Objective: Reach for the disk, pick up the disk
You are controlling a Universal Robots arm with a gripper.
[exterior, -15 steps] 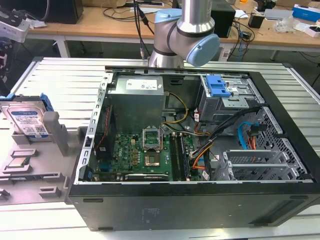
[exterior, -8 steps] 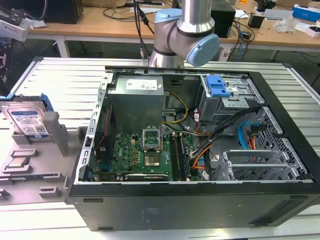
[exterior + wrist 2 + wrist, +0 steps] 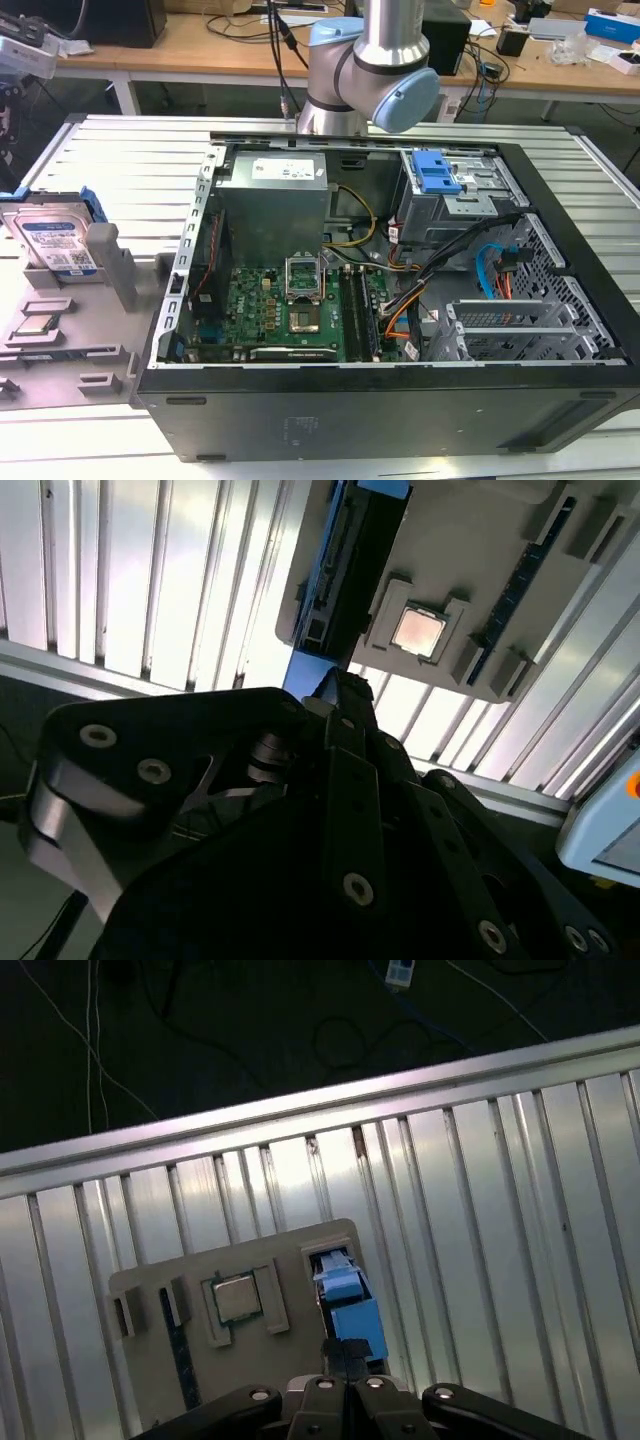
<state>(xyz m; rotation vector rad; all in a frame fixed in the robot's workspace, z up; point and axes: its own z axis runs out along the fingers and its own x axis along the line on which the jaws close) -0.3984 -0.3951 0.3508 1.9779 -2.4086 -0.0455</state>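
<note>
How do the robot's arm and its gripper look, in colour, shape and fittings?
The arm is a silver metal tube with rounded joints capped in pale blue. A black cable runs beside it. The gripper is black, built of flat linkage bars joined by round silver pins.

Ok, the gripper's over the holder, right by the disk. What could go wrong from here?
The gripper looks shut close to the disk, which stands on edge in the grey holder; lowered like that, it would likely hit its top edge instead of straddling it. The chip lies in the next pocket, so a sideways slip could knock it. The holder might lift with the disk if the slot grips.
</note>
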